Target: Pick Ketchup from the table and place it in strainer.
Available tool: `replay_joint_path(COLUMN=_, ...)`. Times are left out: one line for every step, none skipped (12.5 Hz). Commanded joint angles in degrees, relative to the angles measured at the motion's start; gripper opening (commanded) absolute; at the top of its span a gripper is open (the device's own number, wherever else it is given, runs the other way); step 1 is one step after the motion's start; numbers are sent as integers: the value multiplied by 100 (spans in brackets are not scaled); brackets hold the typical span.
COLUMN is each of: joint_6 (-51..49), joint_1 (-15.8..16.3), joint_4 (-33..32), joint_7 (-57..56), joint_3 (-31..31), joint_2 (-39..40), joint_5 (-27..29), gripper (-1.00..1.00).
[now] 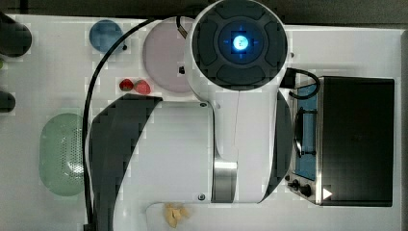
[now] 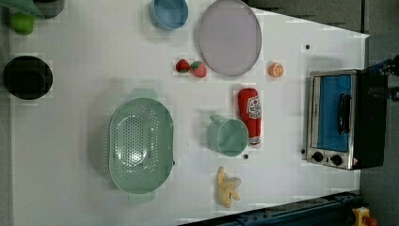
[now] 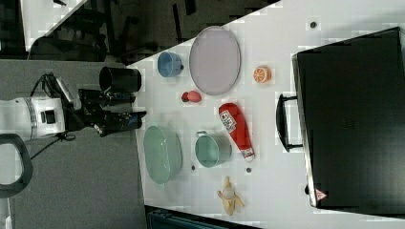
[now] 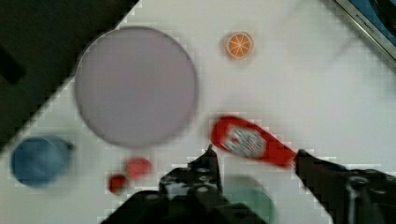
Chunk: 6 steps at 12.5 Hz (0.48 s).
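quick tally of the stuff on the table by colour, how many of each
red: 3, ketchup, two strawberries
green: 3, strainer, mug, apple
blue: 1, cup
orange: 1, orange slice
yellow: 1, banana
lilac: 1, plate
black: 1, cup
total: 11

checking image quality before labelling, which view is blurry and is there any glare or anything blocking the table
The wrist view is smeared: the ketchup label and the strawberries have soft edges. The top view is largely blocked by the arm, whose blue light glows bright. The left view is sharpest, with a small sheen inside the strainer. The right view looks clear, with soft shadows.
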Motion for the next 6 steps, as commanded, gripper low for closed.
replay_joint_path(joint_6=-962, joint_1=-582, joint_4=-919, joint_7=-31, joint_3=219, joint_2=-1331, joint_5=111, gripper=59)
replay_joint_path(joint_6=-949, joint_1=-579, joint_4=-948, joint_7=-43, joint_3=222, joint_2=-1318, joint_5=112, gripper=81)
replay_joint_path(joint_6=-917, joint_1=-571, joint_4=-994, joint_7=-78, joint_3=234, joint_2=-1282, joint_5=112, gripper=100)
replay_joint_path(joint_6=-864, joint_1=-561, joint_4=-1065, joint_7=-131, joint_3=254, joint_2=-1223, joint_5=112, gripper=100)
replay_joint_path(joint_6=-789, joint_1=-559, joint_4=-1145, joint_7=-222, joint_3=287, joint_2=-1149, joint_5=112, gripper=100)
replay_joint_path(joint_6=-660, joint_1=-555, joint_4=-1231, joint_7=-384, joint_3=320, joint_2=-1059, joint_5=112, gripper=100)
